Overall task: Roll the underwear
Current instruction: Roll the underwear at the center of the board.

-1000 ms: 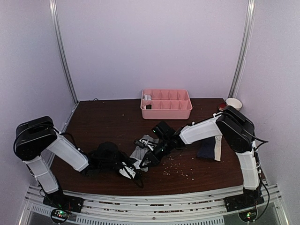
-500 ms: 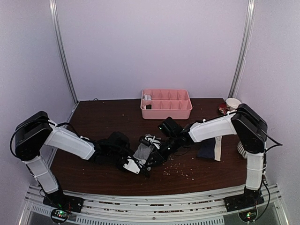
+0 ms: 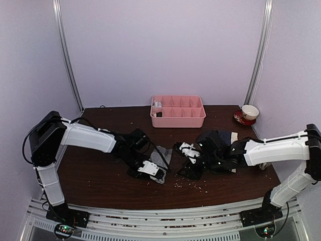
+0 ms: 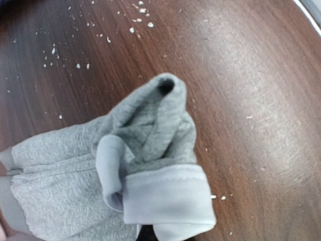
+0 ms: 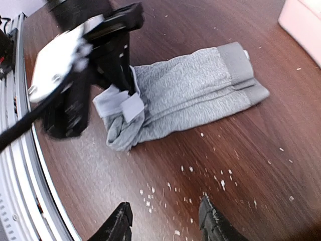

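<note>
The grey underwear (image 5: pixel 190 95) lies folded into a long strip on the table, its darker band (image 5: pixel 241 63) at the far end. My left gripper (image 5: pixel 123 83) is shut on the near, bunched end. In the left wrist view the grey underwear (image 4: pixel 145 150) fills the lower frame and a pale band (image 4: pixel 168 201) hides the fingers. From above, the left gripper (image 3: pixel 155 173) sits at the grey underwear (image 3: pixel 161 156). My right gripper (image 5: pixel 165 223) is open over bare wood, apart from the cloth, also seen as the right gripper (image 3: pixel 186 170). The navy underwear (image 3: pixel 233 136) is mostly hidden behind the right arm.
A pink compartment tray (image 3: pixel 178 118) stands at the back centre, and its corner shows as the pink tray (image 5: pixel 301 20). A cup on a saucer (image 3: pixel 249 111) sits at the back right. White crumbs (image 5: pixel 210 175) dot the wood. The table's metal front edge (image 5: pixel 15 165) is close.
My right gripper opened, let go of the grey underwear and drew back to the right. My left gripper closed on the cloth's end and reached further toward the centre.
</note>
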